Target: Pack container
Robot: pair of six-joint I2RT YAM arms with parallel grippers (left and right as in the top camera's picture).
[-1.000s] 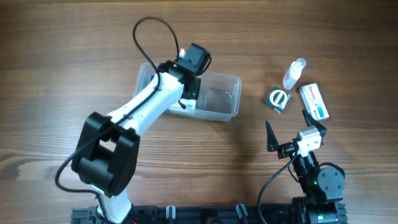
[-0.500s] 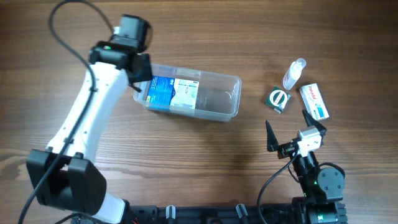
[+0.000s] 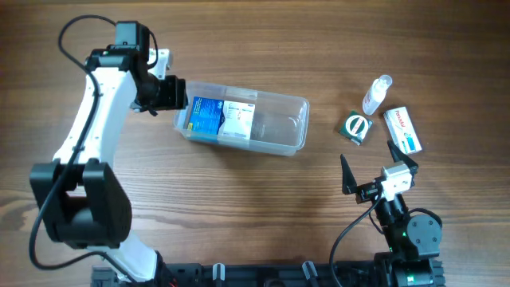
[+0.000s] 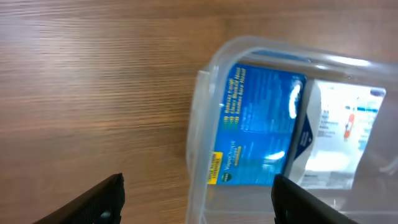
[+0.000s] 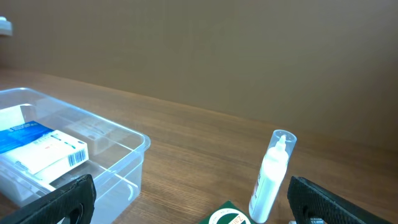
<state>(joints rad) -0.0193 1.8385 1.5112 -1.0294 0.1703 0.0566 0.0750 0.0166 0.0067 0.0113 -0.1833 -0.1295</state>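
The clear plastic container (image 3: 279, 126) lies in the middle of the table. A blue box (image 3: 204, 116) and a white box (image 3: 237, 121) rest side by side in its left half. My left gripper (image 3: 177, 94) hovers open just beyond the container's left end and holds nothing. In the left wrist view the container's rim (image 4: 200, 124) and the blue box (image 4: 261, 130) lie ahead of the left gripper (image 4: 199, 202). My right gripper (image 3: 373, 165) stands open and empty at the near right. From the right wrist view the container (image 5: 118, 165) shows at the left.
A small clear bottle (image 3: 377, 94) lies at the far right, with a green box (image 3: 356, 126) and a white box with red and blue print (image 3: 403, 129) just below it. The bottle (image 5: 270, 177) and green box (image 5: 227, 214) sit ahead of the right gripper (image 5: 199, 205).
My left arm has drawn back from over the container to its left end and its jaws have opened. The blue and white boxes now show inside. The right arm is still.
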